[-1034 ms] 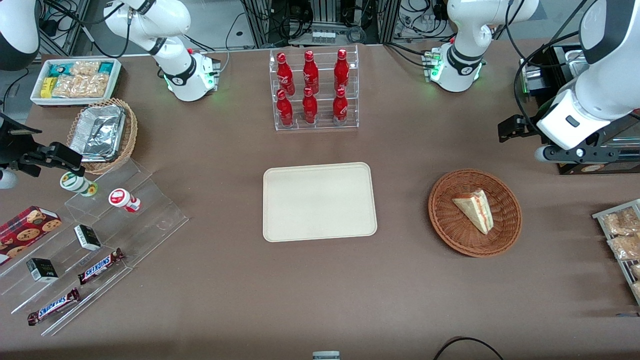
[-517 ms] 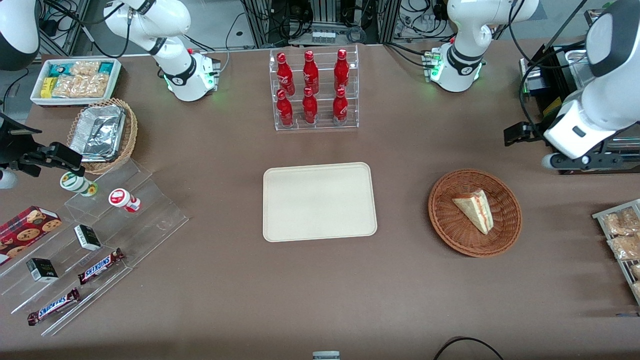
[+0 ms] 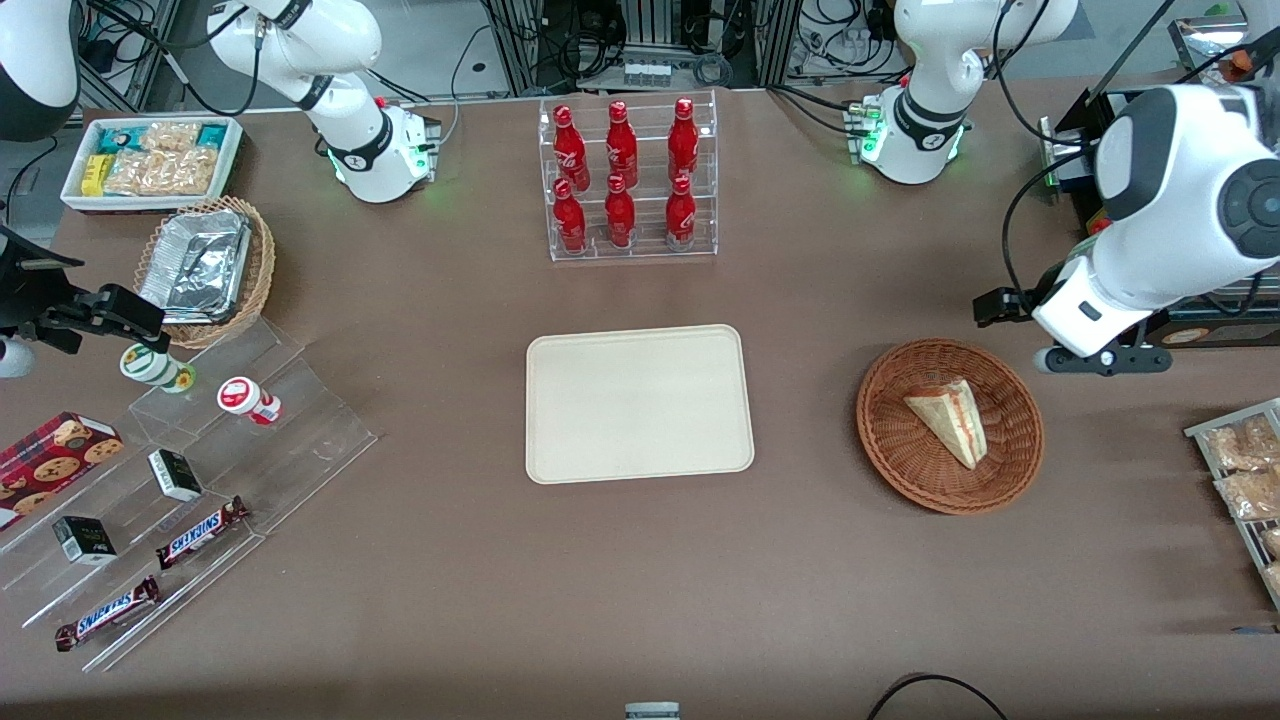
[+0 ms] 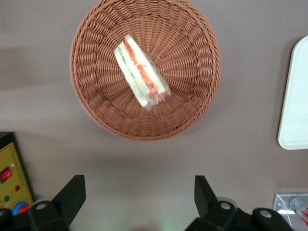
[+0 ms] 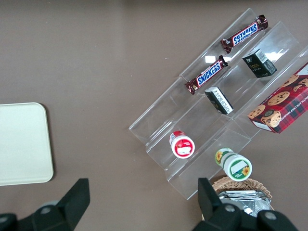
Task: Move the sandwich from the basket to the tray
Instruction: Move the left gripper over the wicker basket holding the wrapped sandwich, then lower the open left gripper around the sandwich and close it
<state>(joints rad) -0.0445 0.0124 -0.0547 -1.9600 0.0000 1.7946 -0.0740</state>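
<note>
The sandwich (image 3: 948, 419), a pale wedge in clear wrap with red and green filling along its edge (image 4: 141, 72), lies in the round reddish-brown basket (image 3: 890, 440) (image 4: 192, 101). The cream tray (image 3: 638, 402) (image 4: 294, 96) lies flat at the table's middle with nothing on it. My gripper (image 4: 139, 185) (image 3: 1098, 358) hangs above bare table just beside the basket's rim, slightly farther from the front camera than the basket and toward the working arm's end. It is open, its black fingers (image 4: 72, 192) spread wide with nothing between them.
A rack of red bottles (image 3: 625, 180) stands farther from the front camera than the tray. A box with a yellow panel (image 4: 12, 178) and a rack of snack bags (image 3: 1240, 470) sit near the basket. A stepped clear shelf (image 3: 200, 470) and a foil-tray basket (image 3: 205, 265) lie toward the parked arm's end.
The working arm has swung in toward the basket and a little nearer the front camera. Sandwich, basket and tray have not moved.
</note>
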